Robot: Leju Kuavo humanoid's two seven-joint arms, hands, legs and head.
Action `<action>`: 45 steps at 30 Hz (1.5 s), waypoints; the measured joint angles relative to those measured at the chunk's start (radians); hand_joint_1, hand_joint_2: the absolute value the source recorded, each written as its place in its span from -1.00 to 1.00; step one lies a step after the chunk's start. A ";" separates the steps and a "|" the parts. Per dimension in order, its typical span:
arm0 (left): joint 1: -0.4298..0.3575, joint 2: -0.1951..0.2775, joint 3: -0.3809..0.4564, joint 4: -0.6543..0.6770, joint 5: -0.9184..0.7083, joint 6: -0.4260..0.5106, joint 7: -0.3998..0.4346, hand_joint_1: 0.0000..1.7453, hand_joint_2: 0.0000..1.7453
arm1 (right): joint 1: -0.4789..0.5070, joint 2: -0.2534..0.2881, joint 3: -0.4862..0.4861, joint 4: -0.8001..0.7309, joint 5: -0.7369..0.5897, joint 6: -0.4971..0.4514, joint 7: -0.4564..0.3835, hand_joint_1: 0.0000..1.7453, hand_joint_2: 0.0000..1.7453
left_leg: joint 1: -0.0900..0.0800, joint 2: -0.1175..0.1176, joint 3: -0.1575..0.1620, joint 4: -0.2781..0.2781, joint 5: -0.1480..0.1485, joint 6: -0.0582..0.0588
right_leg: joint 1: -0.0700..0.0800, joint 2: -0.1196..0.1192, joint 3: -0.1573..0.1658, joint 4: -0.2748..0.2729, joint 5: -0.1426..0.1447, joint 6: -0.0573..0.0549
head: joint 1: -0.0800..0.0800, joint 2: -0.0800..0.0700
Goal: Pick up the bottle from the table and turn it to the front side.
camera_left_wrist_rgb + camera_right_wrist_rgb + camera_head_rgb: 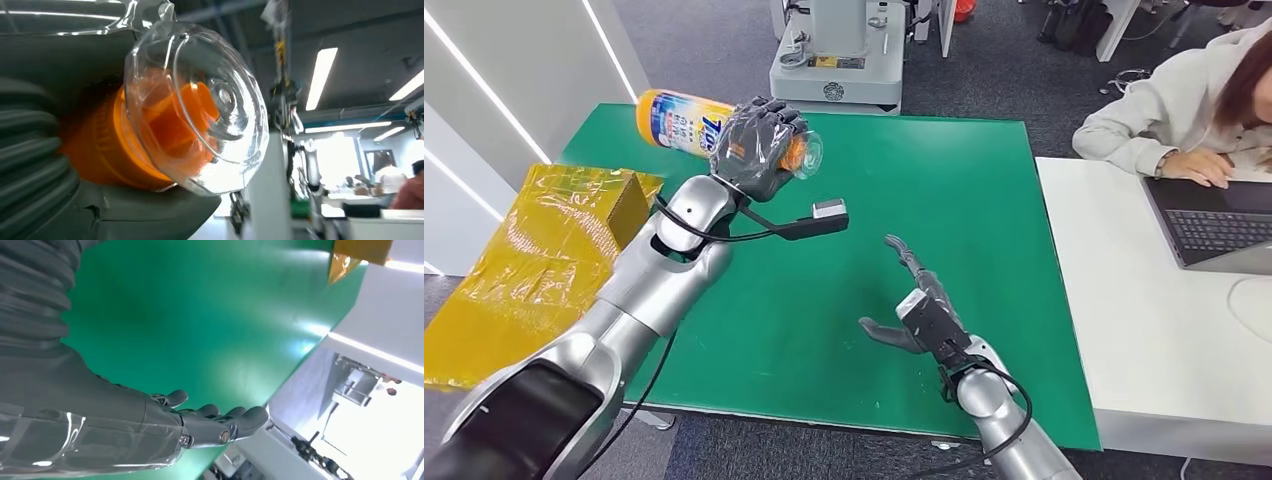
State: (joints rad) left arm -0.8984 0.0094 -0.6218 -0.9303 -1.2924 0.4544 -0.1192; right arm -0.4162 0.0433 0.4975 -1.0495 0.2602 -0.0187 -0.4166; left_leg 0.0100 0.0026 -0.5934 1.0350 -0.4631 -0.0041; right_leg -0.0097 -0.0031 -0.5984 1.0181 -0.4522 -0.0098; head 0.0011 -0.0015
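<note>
My left hand grips the bottle and holds it on its side above the far left of the green table. The bottle is yellow with a blue and white label, and its base points left. Its orange cap sits under a clear dome, which pokes out past my fingers to the right. The left wrist view has that cap close up against my grey hand. My right hand hovers low over the table's near middle, fingers spread and holding nothing. Its fingers stretch out above the green surface.
A yellow wrapped box lies on the table's left side. A white desk adjoins the table on the right, where a person sits at a laptop. A grey machine base stands behind the table.
</note>
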 joint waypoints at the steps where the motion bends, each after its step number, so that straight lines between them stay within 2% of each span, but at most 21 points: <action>1: -0.006 0.004 0.000 0.004 -0.031 0.002 0.007 1.00 1.00 | -0.002 0.000 0.000 0.000 -0.001 0.000 -0.003 -1.00 1.00 | 0.000 0.000 0.000 0.000 0.000 0.000 | 0.000 0.000 0.000 0.000 0.000 0.000 | 0.000 0.000; 6: -0.042 0.025 -0.010 0.033 -0.210 0.004 0.069 1.00 1.00 | -0.007 -0.006 0.002 -0.002 -0.014 -0.017 -0.028 -1.00 1.00 | 0.000 0.000 0.000 0.001 0.000 0.000 | 0.000 0.001 0.000 0.000 0.000 0.000 | 0.000 0.000; 10: -0.086 0.063 -0.071 0.086 -0.267 -0.008 0.125 1.00 1.00 | 0.003 -0.030 0.003 -0.025 -0.028 -0.049 -0.043 -1.00 1.00 | 0.000 0.001 0.000 0.001 0.000 0.000 | 0.000 0.001 0.000 0.000 0.000 0.000 | 0.000 0.000; 15: -0.101 0.118 -0.119 0.185 -0.268 -0.073 0.093 1.00 1.00 | 0.067 -0.088 -0.013 -0.106 -0.046 -0.097 -0.045 -1.00 1.00 | 0.000 0.002 0.000 0.001 0.000 0.000 | 0.000 0.002 0.000 0.000 0.000 0.000 | 0.000 0.000; 17: -0.104 0.140 -0.121 0.233 -0.263 -0.152 0.058 1.00 1.00 | 0.099 -0.112 -0.027 -0.139 -0.052 -0.105 -0.045 -1.00 1.00 | 0.000 0.003 0.000 0.000 0.000 0.000 | 0.000 0.003 -0.001 0.000 0.000 0.000 | 0.000 0.000; 21: -0.106 0.197 -0.121 0.330 -0.231 -0.371 -0.003 1.00 1.00 | 0.155 -0.143 -0.057 -0.197 -0.059 -0.107 -0.045 -1.00 1.00 | 0.000 0.004 0.000 0.000 0.000 0.000 | 0.000 0.005 -0.002 0.000 0.000 0.000 | 0.000 0.000; 24: -0.105 0.239 -0.121 0.372 -0.206 -0.426 -0.023 1.00 1.00 | 0.178 -0.155 -0.071 -0.222 -0.058 -0.100 -0.043 -1.00 1.00 | 0.001 0.003 0.000 0.000 0.000 0.000 | 0.001 0.004 -0.002 0.000 0.000 -0.001 | 0.000 0.000; 29: -0.105 0.318 -0.115 0.391 -0.075 -0.606 -0.086 1.00 1.00 | 0.182 -0.159 -0.082 -0.238 -0.053 -0.071 -0.037 -1.00 1.00 | 0.001 0.006 -0.001 -0.001 0.000 0.000 | 0.001 0.006 -0.002 0.001 0.001 -0.001 | 0.000 0.000; 32: -0.105 0.360 -0.109 0.393 -0.023 -0.666 -0.108 1.00 1.00 | 0.181 -0.162 -0.089 -0.239 -0.053 -0.060 -0.033 -1.00 1.00 | 0.001 0.005 -0.001 0.000 0.000 -0.001 | 0.001 0.005 -0.002 0.000 0.001 -0.001 | 0.000 0.000; 38: -0.118 0.394 -0.108 0.393 0.035 -0.753 -0.131 1.00 1.00 | 0.175 -0.164 -0.090 -0.239 -0.055 -0.057 -0.026 -1.00 1.00 | 0.001 0.002 -0.001 0.000 0.001 -0.001 | 0.001 0.002 -0.001 0.000 0.001 -0.001 | 0.000 0.000; 42: -0.136 0.395 -0.111 0.389 0.169 -0.842 -0.212 1.00 1.00 | 0.168 -0.168 -0.089 -0.243 -0.061 -0.055 -0.019 -1.00 1.00 | 0.001 0.002 -0.001 0.001 0.001 -0.001 | 0.001 0.002 -0.001 0.000 0.001 -0.001 | 0.000 0.000; 45: -0.134 0.393 -0.121 0.375 0.270 -0.880 -0.235 1.00 1.00 | 0.163 -0.169 -0.087 -0.246 -0.062 -0.052 -0.014 -1.00 1.00 | 0.001 0.002 -0.001 0.001 0.000 -0.001 | 0.000 0.002 -0.001 0.000 0.001 0.000 | 0.000 0.000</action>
State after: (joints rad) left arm -1.0324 0.4029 -0.7426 -0.5549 -1.0225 -0.4258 -0.3542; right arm -0.2537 -0.1257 0.4101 -1.2954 0.1983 -0.0704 -0.4306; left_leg 0.0107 0.0044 -0.5946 1.0358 -0.4626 -0.0049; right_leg -0.0092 -0.0008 -0.5998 1.0183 -0.4512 -0.0103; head 0.0013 -0.0015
